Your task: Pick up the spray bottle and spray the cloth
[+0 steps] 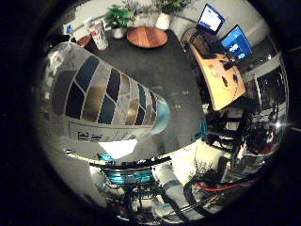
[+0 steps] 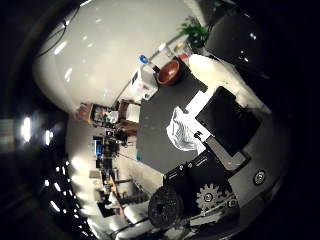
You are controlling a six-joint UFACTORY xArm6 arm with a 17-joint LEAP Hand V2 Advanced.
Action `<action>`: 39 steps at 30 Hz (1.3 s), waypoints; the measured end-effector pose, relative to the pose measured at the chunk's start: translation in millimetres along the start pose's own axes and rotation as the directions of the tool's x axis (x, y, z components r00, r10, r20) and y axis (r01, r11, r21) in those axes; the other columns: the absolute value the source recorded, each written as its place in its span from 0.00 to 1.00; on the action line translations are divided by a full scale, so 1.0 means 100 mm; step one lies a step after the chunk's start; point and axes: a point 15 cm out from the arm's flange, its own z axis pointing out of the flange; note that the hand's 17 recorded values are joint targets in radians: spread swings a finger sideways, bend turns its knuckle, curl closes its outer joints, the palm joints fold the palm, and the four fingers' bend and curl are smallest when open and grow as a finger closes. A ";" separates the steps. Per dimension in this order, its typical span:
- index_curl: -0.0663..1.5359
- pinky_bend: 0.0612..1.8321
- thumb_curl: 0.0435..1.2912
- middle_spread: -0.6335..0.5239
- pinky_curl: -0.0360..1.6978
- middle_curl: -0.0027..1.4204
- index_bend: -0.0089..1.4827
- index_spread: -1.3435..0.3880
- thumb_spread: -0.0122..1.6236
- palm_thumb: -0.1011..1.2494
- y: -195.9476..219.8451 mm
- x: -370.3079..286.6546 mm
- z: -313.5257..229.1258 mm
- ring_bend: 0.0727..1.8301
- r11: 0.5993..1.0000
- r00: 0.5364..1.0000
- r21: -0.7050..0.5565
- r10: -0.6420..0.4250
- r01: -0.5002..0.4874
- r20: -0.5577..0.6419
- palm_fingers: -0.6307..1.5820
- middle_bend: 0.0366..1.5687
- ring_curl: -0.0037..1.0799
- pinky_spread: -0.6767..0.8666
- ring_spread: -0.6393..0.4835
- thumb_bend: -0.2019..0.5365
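I see the dark table [image 2: 155, 135] carrying a crumpled white cloth [image 2: 181, 131] near one edge and a brown bowl [image 2: 169, 73] toward a far corner. The spray bottle [image 1: 101, 96] fills my palm view, close against the hand [image 2: 220, 125]; I cannot tell the finger closure.

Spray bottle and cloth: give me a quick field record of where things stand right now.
spray bottle: patterned body fills much of the little finger side view, so it is close to the palm
cloth: white, crumpled, lying on the dark table
hand: black and geared parts beside the cloth in the thumb side view
grip: cannot tell from these views
other items: brown bowl, potted plant
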 end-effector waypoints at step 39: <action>0.43 0.29 0.26 0.22 0.01 0.34 0.27 0.44 0.61 0.90 -0.06 -2.11 -0.16 0.50 0.987 0.838 0.057 -0.156 0.148 0.523 0.79 0.65 0.30 0.46 0.14 0.25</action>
